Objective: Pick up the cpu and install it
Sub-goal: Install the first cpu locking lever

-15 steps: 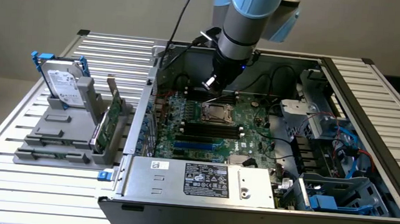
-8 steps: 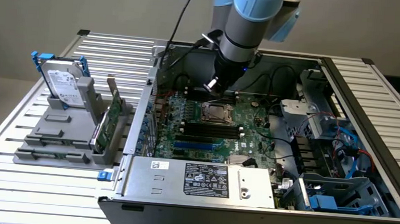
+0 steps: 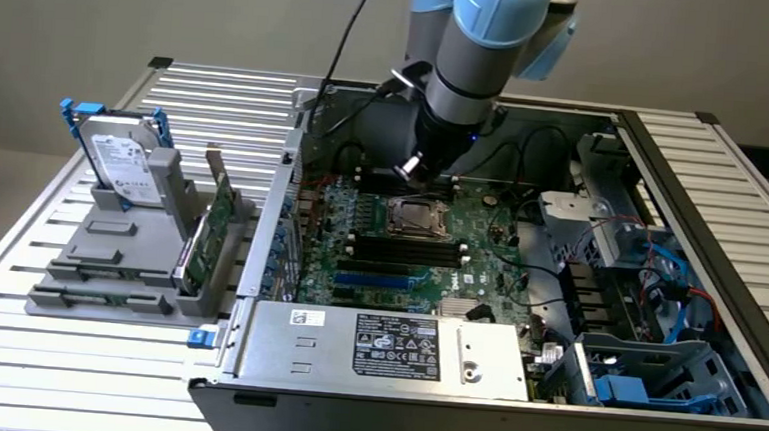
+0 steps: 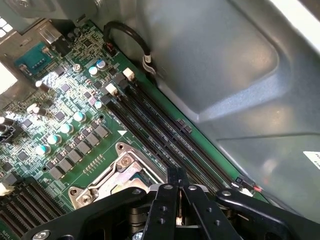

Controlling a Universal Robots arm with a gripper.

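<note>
The gripper (image 4: 176, 176) is pinched narrow just above the metal-framed socket (image 4: 117, 177) on the green motherboard (image 4: 65, 130). No cpu sits between its fingers. The open computer case (image 3: 479, 430) rests on a slatted metal desk (image 3: 67, 376) before a plain grey wall (image 3: 169, 12).

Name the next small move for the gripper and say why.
Probably slide the gripper sideways until it is centred over the socket. It is shut and hangs beside the socket, above the memory slots; it pinches no cpu.
</note>
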